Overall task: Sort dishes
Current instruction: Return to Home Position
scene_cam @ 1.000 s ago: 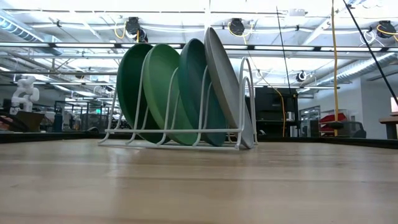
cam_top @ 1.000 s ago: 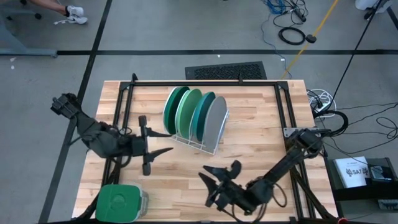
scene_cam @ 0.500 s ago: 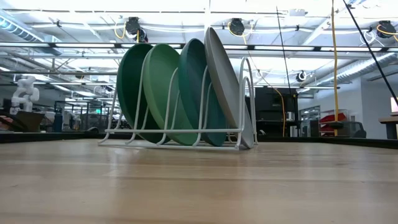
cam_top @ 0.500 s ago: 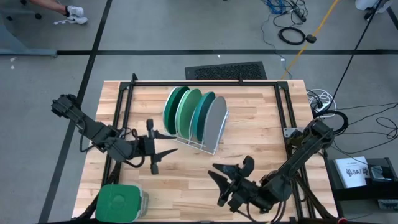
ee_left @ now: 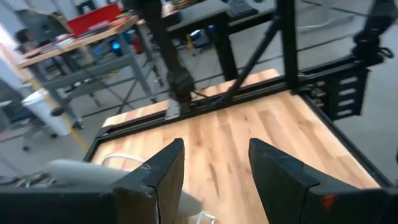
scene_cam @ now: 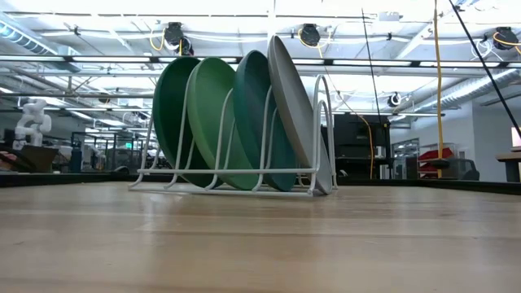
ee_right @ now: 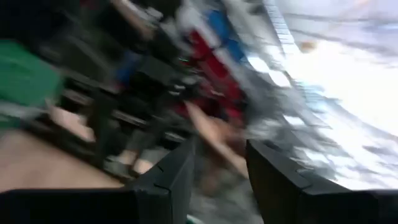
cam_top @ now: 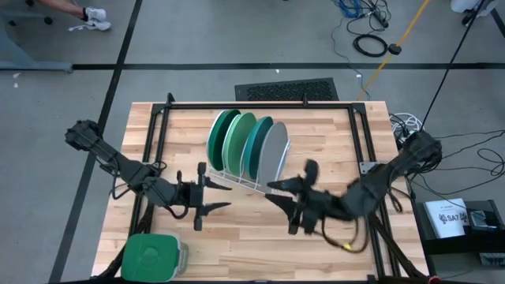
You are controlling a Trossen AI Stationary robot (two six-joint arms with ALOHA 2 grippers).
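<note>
Four plates stand on edge in a white wire rack [cam_top: 256,180] at the table's middle, toward the far side. From left to right they are dark green [cam_top: 218,136], lighter green [cam_top: 237,140], teal [cam_top: 257,142] and grey [cam_top: 274,154]. The low view shows them leaning in the rack's slots: dark green [scene_cam: 167,114], lighter green [scene_cam: 207,110], teal [scene_cam: 251,102], grey [scene_cam: 286,94]. My left gripper [cam_top: 221,196] is open and empty just near-left of the rack, its fingers pointing right. My right gripper [cam_top: 276,194] is open and empty just near-right of the rack, its fingers pointing left.
A green square container with rounded corners [cam_top: 154,256] stands at the table's near left corner. A black frame [cam_top: 260,105] runs along the table's far, left and right sides. Bare wood lies between the rack and the near edge.
My left gripper has gone toward the table's right edge and a little nearer, staying open. My right gripper has swung from near the front edge toward the far edge and the rack, staying open. The plates and rack have kept still.
</note>
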